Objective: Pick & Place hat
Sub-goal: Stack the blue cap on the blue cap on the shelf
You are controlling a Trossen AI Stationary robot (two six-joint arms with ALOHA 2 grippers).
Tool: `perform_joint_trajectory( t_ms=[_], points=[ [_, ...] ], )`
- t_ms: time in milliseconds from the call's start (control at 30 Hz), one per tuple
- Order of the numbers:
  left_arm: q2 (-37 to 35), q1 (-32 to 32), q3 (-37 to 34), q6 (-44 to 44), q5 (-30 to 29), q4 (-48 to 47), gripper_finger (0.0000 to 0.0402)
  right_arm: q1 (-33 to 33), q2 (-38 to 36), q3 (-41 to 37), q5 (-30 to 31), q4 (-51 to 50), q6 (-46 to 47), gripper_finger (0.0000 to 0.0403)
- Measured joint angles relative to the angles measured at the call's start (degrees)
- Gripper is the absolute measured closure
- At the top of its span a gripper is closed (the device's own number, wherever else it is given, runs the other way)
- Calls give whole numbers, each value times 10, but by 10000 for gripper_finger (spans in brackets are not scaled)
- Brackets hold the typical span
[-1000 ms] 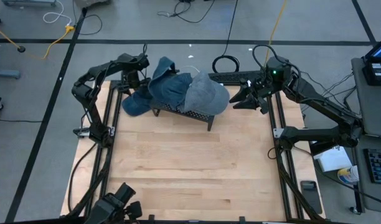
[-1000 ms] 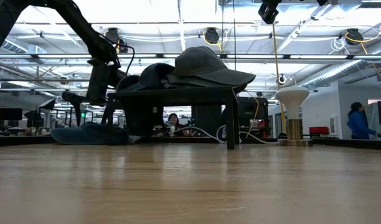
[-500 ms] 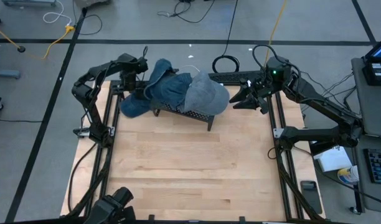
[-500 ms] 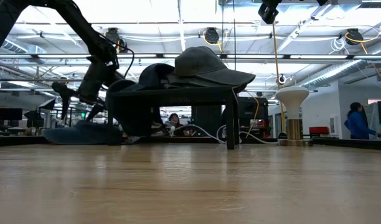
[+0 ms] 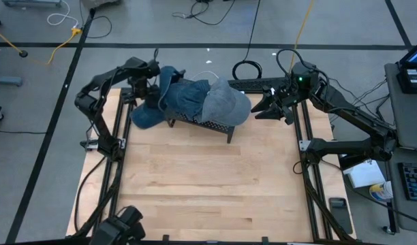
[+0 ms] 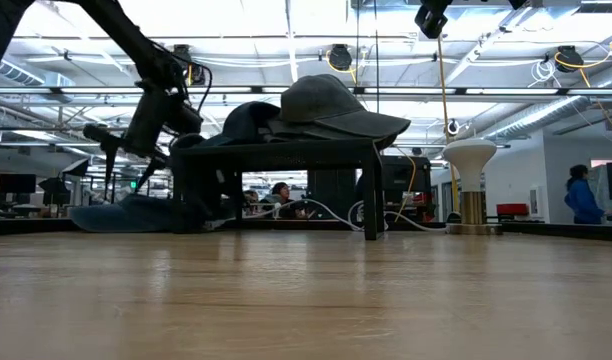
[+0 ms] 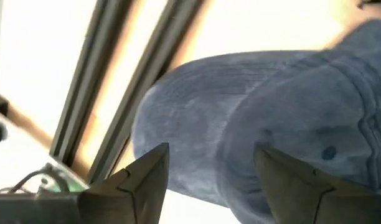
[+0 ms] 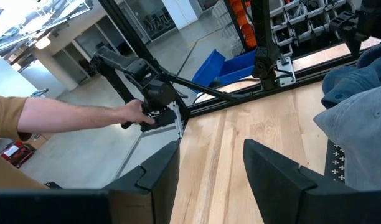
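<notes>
The blue hat (image 5: 146,114) lies on the counter (image 5: 208,184) near its far left corner, beside the rack (image 5: 202,121). The left hand (image 5: 144,87) hovers above it, fingers wide. The right hand (image 5: 268,109) waits, spread, near the far right edge.

The high camera is looking straight down on the whole table (image 5: 208,184) and both arms, while the low one is sitting at tabletop height, looking level across the wood to the stand (image 6: 286,150) and the room behind. The 2 wrist cameras are riding close: the left is peering past its fingers (image 7: 137,180) onto blue hat (image 7: 290,118) fabric, and the right is looking across the table toward a person's hand (image 8: 136,113). The stand with its hats is showing in both the high and low views.
</notes>
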Motion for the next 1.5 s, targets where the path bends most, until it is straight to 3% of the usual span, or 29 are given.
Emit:
perform_joint_trajectory(
  t_ms=[233, 333, 567, 733, 1133, 1333, 1500],
  points=[
    [-68, 2, 0, -94, -62, -17, 186, 0, 0, 0, 0, 0, -3, 232],
    [-104, 2, 0, -95, -96, 15, 193, 0, 0, 0, 0, 0, -4, 232],
    [-146, 5, 1, -103, -87, 75, 196, 0, 0, 0, 0, 0, -4, 232],
    [-145, 2, 1, -48, -49, 73, 174, 0, 0, 0, 0, 0, -4, 232],
    [-98, -21, 1, -8, -48, 72, 122, 0, 0, 0, 0, 0, -4, 232],
    [-57, -26, 0, -2, -17, 70, 135, 0, 0, 0, 0, 0, -4, 232],
    [-37, -27, 0, 3, -4, 68, 183, 0, 0, 0, 0, -1, 0, 232]
  ],
)
